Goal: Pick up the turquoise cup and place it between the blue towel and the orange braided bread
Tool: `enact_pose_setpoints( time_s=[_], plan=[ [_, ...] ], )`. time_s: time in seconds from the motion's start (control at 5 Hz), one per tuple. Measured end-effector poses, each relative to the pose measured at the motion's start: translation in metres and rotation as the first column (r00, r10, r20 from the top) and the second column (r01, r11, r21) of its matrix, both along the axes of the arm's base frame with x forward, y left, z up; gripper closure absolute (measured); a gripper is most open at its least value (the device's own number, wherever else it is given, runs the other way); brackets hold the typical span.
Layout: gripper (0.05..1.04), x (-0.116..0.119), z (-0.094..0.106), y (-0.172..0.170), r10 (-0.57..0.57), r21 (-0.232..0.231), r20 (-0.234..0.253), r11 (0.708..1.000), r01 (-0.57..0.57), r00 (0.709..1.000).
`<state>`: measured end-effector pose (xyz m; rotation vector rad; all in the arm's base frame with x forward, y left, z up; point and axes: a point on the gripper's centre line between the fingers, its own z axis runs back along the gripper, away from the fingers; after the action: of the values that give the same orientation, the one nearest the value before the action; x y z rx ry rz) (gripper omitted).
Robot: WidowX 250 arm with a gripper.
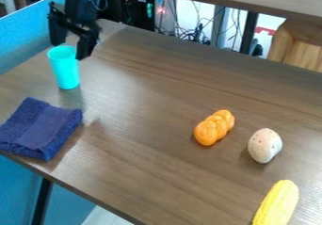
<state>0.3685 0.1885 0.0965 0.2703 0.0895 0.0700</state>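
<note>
The turquoise cup looks light and slick, best pinched gently below its rim; the gripper hangs spread beside it.

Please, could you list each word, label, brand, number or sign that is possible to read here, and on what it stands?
None can be read.
Cup, cloth, egg, corn: no readable text.
Black box behind: small green marks, too blurred to tell if writing.
</note>
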Motion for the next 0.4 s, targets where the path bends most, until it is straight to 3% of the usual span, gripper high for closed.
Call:
enact_pose_setpoints(
  time_s=[0.4],
  plan=[
    [0.079, 0.001, -0.012, 0.003, -0.007, 0.000, -0.007, 1.000, 0.007, 1.000]
  ],
)
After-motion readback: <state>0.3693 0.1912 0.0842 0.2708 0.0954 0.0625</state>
